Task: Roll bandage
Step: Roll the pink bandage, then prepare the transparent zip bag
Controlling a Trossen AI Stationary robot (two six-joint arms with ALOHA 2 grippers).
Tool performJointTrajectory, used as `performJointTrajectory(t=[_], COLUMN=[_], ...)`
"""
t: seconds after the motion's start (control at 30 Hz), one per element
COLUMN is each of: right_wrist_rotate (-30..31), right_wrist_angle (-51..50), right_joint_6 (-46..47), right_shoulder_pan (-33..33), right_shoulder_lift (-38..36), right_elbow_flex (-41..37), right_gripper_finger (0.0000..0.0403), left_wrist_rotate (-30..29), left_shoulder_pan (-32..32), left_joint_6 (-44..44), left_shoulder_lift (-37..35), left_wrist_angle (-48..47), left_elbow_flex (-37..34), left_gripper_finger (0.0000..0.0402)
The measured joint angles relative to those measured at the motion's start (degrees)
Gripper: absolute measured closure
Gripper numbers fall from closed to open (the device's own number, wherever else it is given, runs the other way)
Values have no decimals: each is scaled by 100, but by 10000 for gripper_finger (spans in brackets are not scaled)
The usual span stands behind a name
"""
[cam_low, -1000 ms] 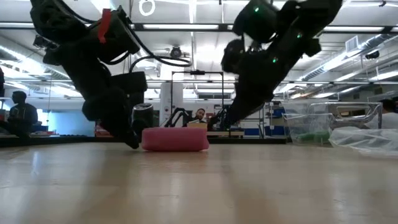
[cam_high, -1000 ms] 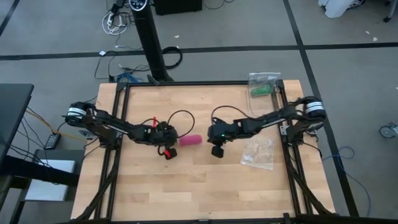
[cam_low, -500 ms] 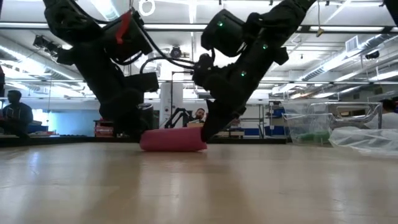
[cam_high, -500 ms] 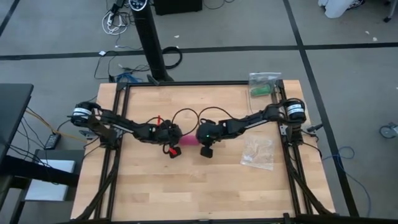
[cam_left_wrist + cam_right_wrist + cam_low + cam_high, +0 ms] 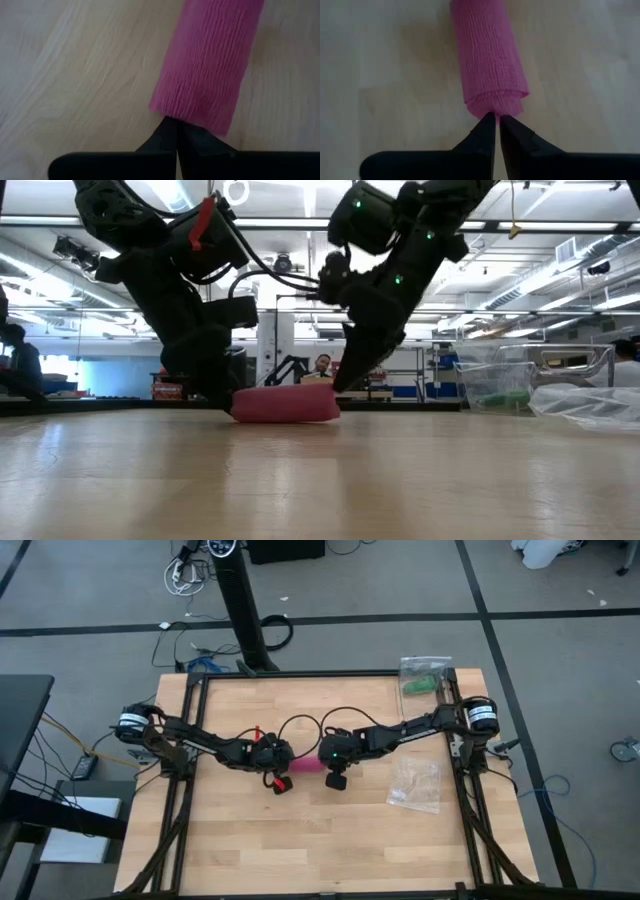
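Note:
The magenta-pink bandage (image 5: 303,767) lies on the wooden table (image 5: 300,840) as a short, somewhat flattened roll, its length running left to right. It also shows in the low view (image 5: 287,404). My left gripper (image 5: 284,762) is shut at the roll's left end, and my right gripper (image 5: 321,763) is just starting to open at its right end. Each wrist view looks along the roll from its own end (image 5: 207,70) (image 5: 487,55). My left gripper's shut fingertips (image 5: 170,125) meet the edge of the roll's left end (image 5: 192,117), coming slanting down from the table's left. The roll lies on the table. Whether any fabric is between the fingers, I cannot tell. My right gripper's slightly parted fingertips (image 5: 489,122) touch the roll's right end (image 5: 495,102), where the layers show, coming slanting down from the table's right and lying along the roll. The roll lies on the table. Whether they pinch fabric, I cannot tell.
A clear crinkly plastic bag (image 5: 414,785) lies right of the grippers. A second bag with a green roll (image 5: 421,683) lies at the far right corner. Both show at the right of the low view (image 5: 585,400). People show in the room behind (image 5: 20,365).
My right gripper has gone toward the table's left and down to the bandage's right end. My left gripper has gone toward the table's right until it meets the bandage's left end. The left one is now almost still, and the right one is opening and starting to draw back.

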Motion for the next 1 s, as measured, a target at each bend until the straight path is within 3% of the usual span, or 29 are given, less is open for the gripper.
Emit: performJointTrajectory(t=[0.33,0.6,0.77,1.0], right_wrist_rotate=[190,620,756,1138], right_wrist_angle=[-850,-1899,-2676,-3809], right_joint_6=[-115,-178,380,1960], right_shoulder_pan=[103,815,1572,2807], right_shoulder_lift=[-840,-1339,-1330,-1178], right_elbow_flex=[-2,-7,-7,-22], right_gripper_finger=[318,263,249,248], left_wrist_rotate=[-217,-610,-741,-654], left_shoulder_pan=[0,-7,-117,-614], left_joint_6=[-87,53,188,499], left_shoulder_lift=[-314,-998,-1377,-1528], left_wrist_angle=[-459,-1507,-2243,-2218], left_elbow_flex=[4,95,449,749], left_gripper_finger=[396,396,384,318])
